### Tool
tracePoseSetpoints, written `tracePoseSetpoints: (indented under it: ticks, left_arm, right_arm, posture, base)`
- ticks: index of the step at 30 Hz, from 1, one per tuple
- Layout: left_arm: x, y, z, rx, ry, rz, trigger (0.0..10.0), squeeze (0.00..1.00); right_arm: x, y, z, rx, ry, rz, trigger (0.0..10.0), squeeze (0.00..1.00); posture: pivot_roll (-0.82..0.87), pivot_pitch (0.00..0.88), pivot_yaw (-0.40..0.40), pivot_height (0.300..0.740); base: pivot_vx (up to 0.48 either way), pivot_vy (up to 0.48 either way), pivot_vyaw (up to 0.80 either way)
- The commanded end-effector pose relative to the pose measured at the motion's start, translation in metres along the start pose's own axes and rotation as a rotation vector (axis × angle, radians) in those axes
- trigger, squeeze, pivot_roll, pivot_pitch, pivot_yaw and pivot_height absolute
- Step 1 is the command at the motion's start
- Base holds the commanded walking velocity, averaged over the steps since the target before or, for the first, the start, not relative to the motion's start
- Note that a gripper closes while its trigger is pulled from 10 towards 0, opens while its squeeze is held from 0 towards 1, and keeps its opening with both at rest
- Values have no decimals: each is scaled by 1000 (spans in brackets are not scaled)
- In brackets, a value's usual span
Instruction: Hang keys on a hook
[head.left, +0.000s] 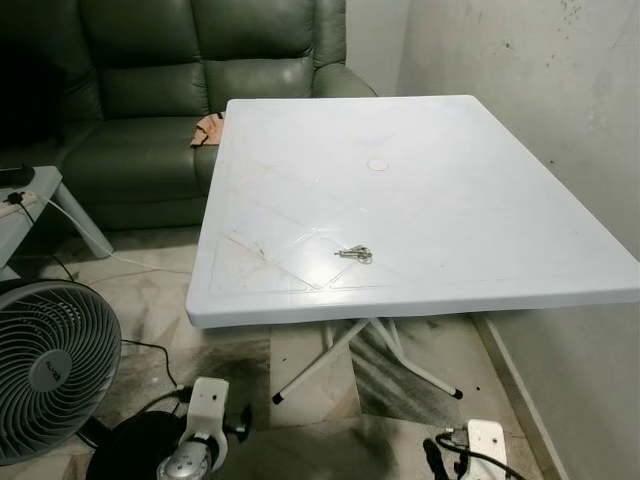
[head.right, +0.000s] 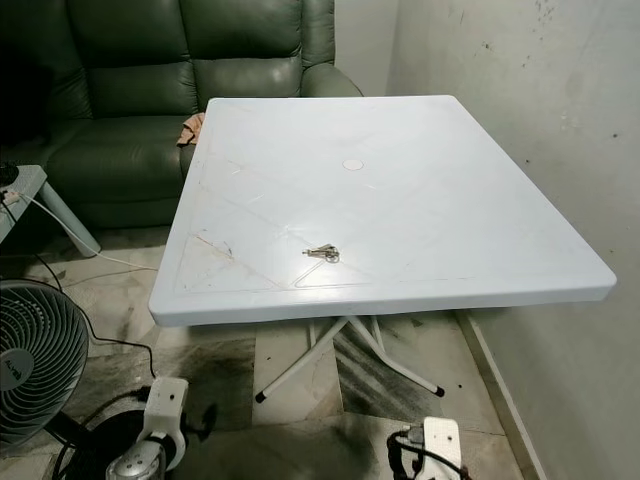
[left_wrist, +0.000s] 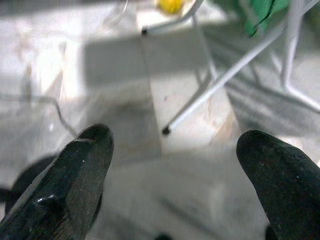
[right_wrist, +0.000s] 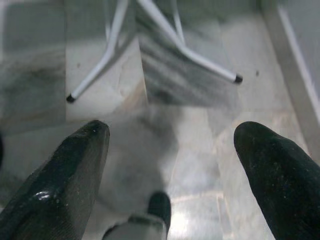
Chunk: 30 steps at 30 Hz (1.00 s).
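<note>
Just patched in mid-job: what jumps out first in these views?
A big white folding table takes up most of the head view, with a small bunch of keys lying alone near its front edge. Behind it stands a dark green sofa, and a grey fan sits on the floor at the left. Both grippers, left gripper and right gripper, hang low and open over the floor tiles.

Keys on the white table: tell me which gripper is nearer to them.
Right, though narrowly. The keys lie near the table's front edge. The right gripper hangs low, slightly to their right; the left gripper hangs low, farther off to their left. Both are open.
</note>
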<state>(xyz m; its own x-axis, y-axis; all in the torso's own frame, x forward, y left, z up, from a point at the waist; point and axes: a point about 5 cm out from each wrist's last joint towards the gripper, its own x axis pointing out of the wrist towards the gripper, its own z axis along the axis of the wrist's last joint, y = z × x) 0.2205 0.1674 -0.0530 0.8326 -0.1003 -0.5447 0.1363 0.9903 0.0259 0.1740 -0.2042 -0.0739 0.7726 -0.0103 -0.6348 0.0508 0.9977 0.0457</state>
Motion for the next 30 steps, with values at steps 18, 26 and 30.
tracePoseSetpoints:
  ticks: [18, 26, 30]
  left_arm:
    - [-1, -39, 40, 276, -316, -285, 10000, 0]
    - [-1, -40, 66, 317, -460, -312, 10000, 0]
    - [-4, -40, 80, 345, -537, -321, 10000, 0]
  right_arm:
    - [-6, 5, 51, 39, -439, 4, 10000, 0]
    - [-8, 9, 85, 18, -596, 31, 10000, 0]
    - [-10, 13, 100, 9, -659, 55, 10000, 0]
  posture:
    - [-43, 0, 17, 732]
    - [-39, 0, 11, 732]
    - [-36, 0, 10, 732]
  base:
    - [0, 0, 0]
    - [0, 0, 0]
    - [0, 0, 0]
